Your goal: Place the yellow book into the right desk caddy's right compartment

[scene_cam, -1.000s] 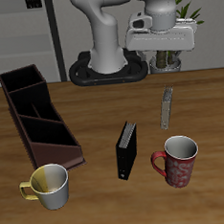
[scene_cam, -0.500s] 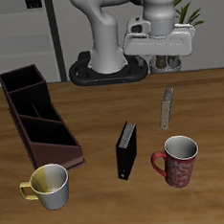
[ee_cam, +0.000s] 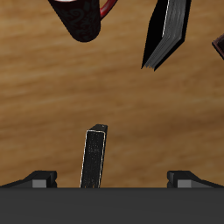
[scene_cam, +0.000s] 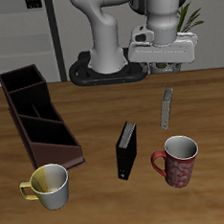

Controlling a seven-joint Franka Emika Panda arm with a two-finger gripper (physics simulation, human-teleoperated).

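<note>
The yellow book point(scene_cam: 167, 109) is thin and narrow and rests on the table behind the red mug; it also shows in the wrist view point(ee_cam: 94, 157), between my fingertips and below them. My gripper point(scene_cam: 164, 68) hangs open and empty well above the book, a little farther back; in the wrist view point(ee_cam: 114, 179) only the two fingertips show, wide apart. The right desk caddy point(scene_cam: 21, 129), a long dark brown box with three sections, stands at the far side of the table from the book; a corner of it shows in the wrist view point(ee_cam: 219, 48).
A thicker black book point(scene_cam: 128, 149) stands near the table's middle, also in the wrist view point(ee_cam: 168, 33). A red mug point(scene_cam: 178, 161) stands near the front edge, just in front of the yellow book. A pale yellow mug point(scene_cam: 49, 185) stands in front of the caddy.
My gripper has shifted sideways and slightly down, ending more nearly over the yellow book. Nothing on the table has moved.
</note>
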